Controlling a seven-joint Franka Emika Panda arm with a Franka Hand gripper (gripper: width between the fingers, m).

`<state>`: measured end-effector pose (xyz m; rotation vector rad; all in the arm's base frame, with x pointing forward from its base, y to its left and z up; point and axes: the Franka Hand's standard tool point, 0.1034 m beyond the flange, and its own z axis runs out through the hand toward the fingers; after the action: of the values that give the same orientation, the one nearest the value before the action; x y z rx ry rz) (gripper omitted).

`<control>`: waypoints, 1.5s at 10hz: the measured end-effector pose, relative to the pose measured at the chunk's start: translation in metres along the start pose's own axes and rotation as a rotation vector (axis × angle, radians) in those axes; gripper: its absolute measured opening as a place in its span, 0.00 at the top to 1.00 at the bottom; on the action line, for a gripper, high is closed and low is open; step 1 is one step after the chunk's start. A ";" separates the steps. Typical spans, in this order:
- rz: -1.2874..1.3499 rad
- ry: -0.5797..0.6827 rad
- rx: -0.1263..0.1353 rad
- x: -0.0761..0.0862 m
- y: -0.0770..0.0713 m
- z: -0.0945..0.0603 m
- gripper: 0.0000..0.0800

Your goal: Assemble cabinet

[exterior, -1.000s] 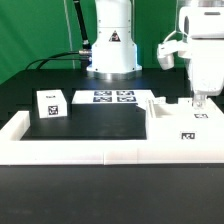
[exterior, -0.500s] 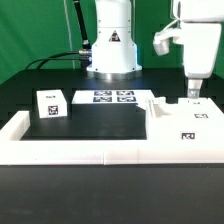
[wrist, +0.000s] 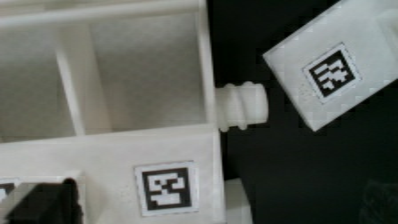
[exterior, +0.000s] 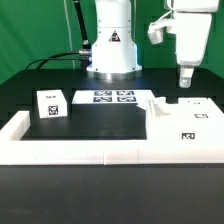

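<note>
So the cabinet (exterior: 185,120) is lying flat on the black bench (exterior: 100,122), over at the exterior view's right, and it's sitting tight against the low white wall (exterior: 100,152) that's running along the front and sides. Its open side is facing straight up. The wrist view is looking down into it and showing a divider inside, plus a stubby round peg (wrist: 246,103) sticking out sideways from one wall. I honestly can't call which way its long axis is running from this angle. One tagged block (exterior: 50,104) is sitting on its own, well apart, at the exterior view's left.

The tool (exterior: 185,78) is hanging in the air above the cabinet, touching nothing and carrying nothing. It's showing side-on, and the fingers are spread wide open.

The marker board (exterior: 112,97) is lying flat between the block and the cabinet, just in front of the arm's base (exterior: 110,45). Black cables (exterior: 60,55) are trailing off behind, and a green backdrop (exterior: 20,40) is closing off the room at the back.
</note>
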<state>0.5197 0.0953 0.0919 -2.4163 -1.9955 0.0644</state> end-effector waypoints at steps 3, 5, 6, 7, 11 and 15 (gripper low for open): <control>-0.131 0.023 -0.040 -0.003 -0.015 0.004 0.00; -0.229 0.016 -0.023 -0.003 -0.035 0.010 0.00; -0.295 -0.001 -0.020 -0.003 -0.043 0.012 0.00; -0.311 -0.007 -0.015 -0.003 -0.047 0.014 0.00; -0.307 -0.006 -0.014 -0.006 -0.045 0.014 0.00; -0.665 0.001 0.004 -0.027 -0.061 0.024 0.00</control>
<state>0.4539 0.0795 0.0701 -1.6241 -2.6602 0.0595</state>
